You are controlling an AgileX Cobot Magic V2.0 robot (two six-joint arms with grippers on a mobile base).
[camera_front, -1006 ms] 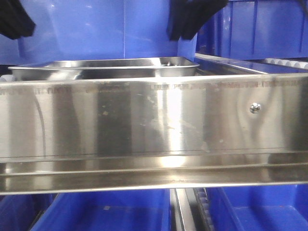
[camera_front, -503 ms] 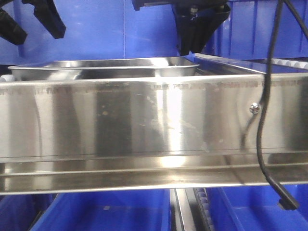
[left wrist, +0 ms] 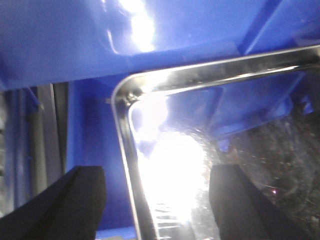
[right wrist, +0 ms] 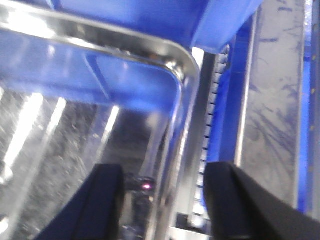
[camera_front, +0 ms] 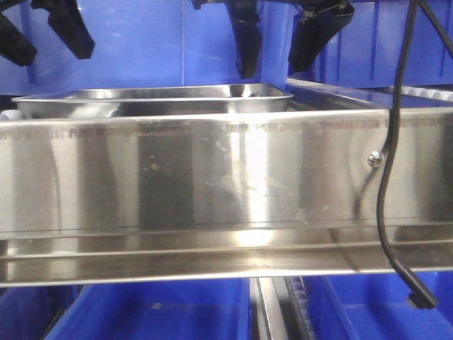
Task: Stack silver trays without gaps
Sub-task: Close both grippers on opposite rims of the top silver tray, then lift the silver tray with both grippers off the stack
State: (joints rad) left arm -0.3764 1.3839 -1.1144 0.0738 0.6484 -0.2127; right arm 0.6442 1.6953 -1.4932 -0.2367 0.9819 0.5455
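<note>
Mirror-shiny rectangular steel tray (camera_front: pixel 152 101) sits behind the long brushed-steel rail (camera_front: pixel 212 177), with blue plastic bins (camera_front: pixel 163 42) beyond. Left gripper (camera_front: pixel 51 49) and right gripper (camera_front: pixel 274 67) hover above its ends, fingers spread wide and holding nothing.

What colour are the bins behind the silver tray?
The bins are blue, clearest in the front-facing view.

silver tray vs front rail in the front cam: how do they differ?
The silver tray is mirror-shiny with a rolled rim and rounded corners; the rail is a flat brushed strip with a screw. The tray sits behind, covering part of the width; the rail spans all of it in front. Both are silver metal.
</note>
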